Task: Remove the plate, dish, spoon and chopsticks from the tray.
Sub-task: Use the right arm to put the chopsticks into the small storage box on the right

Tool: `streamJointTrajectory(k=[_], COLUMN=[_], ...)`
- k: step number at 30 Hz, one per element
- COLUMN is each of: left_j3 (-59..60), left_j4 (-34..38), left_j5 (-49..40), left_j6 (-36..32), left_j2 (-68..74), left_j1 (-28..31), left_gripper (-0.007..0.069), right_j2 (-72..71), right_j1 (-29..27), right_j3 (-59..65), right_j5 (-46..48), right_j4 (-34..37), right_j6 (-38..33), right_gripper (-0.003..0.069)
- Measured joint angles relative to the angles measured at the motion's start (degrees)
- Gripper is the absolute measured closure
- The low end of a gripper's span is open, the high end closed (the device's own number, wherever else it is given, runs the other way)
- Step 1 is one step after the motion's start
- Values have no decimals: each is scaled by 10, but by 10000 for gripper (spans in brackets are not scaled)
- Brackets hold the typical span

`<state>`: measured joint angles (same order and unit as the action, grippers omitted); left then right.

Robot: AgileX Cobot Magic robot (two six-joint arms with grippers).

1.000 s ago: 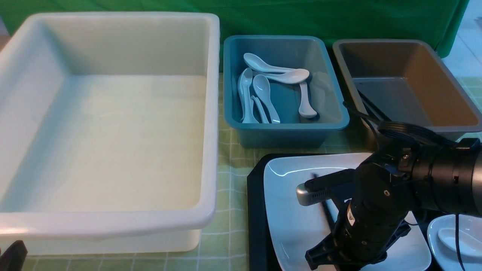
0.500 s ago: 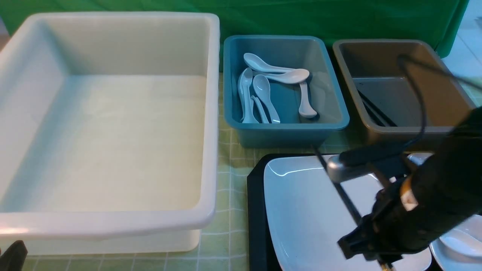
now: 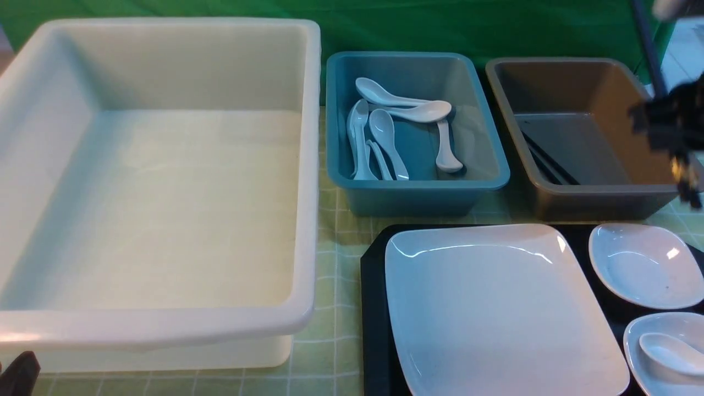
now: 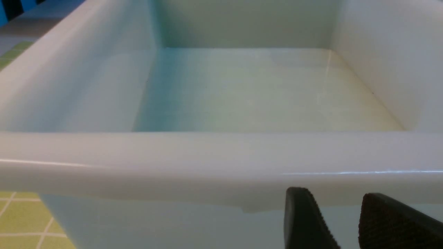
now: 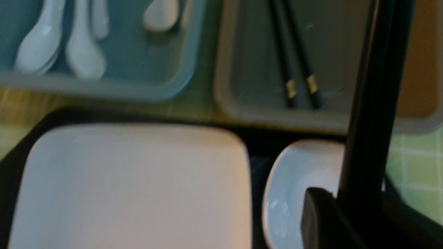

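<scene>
1. Chopsticks (image 5: pixel 377 103) are held in my right claw (image 5: pixel 349 199), its fingers closed around them, raised beside the brown bin (image 3: pixel 605 190).
2. My left claw (image 4: pixel 335 194) stands partly open, with nothing between its fingers, in front of the white bin (image 3: pixel 308 165).
3. I judge these sticks light, stiff and rather slippery; I should take hold near the middle, both together, because a loose grip may let one roll or swing.
4. Brown bin contains two other black sticks (image 3: pixel 550 159), lying side by side, so I think mine should go there, lined up with them.
5. Blue bin (image 3: pixel 418 185) contains several white spoons (image 3: pixel 385 132), some crossing each other. In the white bin I see no dishes.
6. On the tray (image 3: pixel 374 308) lie the big plate (image 3: pixel 495 308), one small dish (image 3: pixel 643 269), and another dish (image 3: pixel 660 379) with the spoon (image 3: pixel 671 352) inside. They look smooth and fragile; later, I would hold the plate by its rim.
</scene>
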<state>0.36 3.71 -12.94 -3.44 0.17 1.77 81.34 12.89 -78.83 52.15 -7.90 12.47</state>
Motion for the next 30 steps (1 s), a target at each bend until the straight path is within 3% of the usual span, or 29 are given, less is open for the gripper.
streamJointTrajectory(k=[3, 12, 16, 18, 21, 24, 29, 30], left_j3=[0, 0, 0, 0, 0, 0, 0, 0], left_j4=[0, 0, 0, 0, 0, 0, 0, 0], left_j5=[0, 0, 0, 0, 0, 0, 0, 0], left_j6=[0, 1, 1, 1, 1, 1, 1, 1], left_j2=[0, 0, 0, 0, 0, 0, 0, 0], left_j1=[0, 0, 0, 0, 0, 0, 0, 0], left_gripper=[400, 400, 400, 400, 400, 400, 400, 400], right_j2=[78, 271, 305, 320, 321, 311, 267, 241], right_j1=[-38, -53, -54, -54, -54, -54, -54, -54], right_j3=[-44, -124, -124, -124, -125, -137, -177, -191], right_j5=[-51, -187, -212, -215, -206, -162, -21, 39], right_j4=[-3, -5, -5, -5, -4, -3, -2, -2], right_j6=[-8, -17, -15, -13, -13, -14, -61, -88], right_gripper=[552, 552, 532, 480, 388, 347, 402, 456])
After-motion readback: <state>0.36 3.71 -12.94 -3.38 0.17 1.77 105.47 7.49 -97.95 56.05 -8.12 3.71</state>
